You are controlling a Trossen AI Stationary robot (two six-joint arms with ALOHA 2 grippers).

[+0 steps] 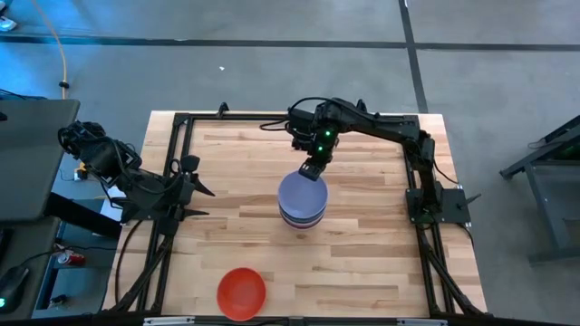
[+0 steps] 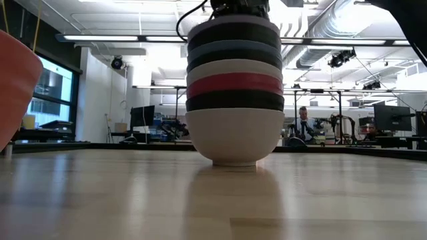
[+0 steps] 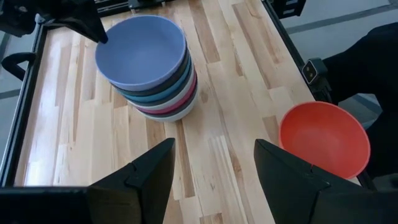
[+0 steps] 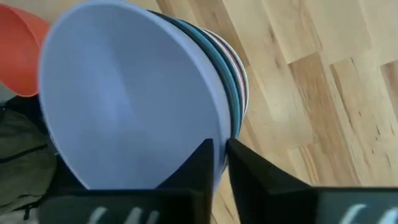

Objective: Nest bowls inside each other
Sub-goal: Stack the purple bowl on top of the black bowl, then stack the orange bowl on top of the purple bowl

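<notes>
Right gripper (image 1: 313, 172) pinches the rim of the lavender bowl (image 1: 301, 195), top of the stack (image 2: 234, 93) mid tabletop (image 1: 362, 254), seemingly seated in it. Red bowl (image 1: 241, 292) sits apart near the front edge. Left gripper (image 1: 201, 190) waits at left, fingers wide, empty
</notes>
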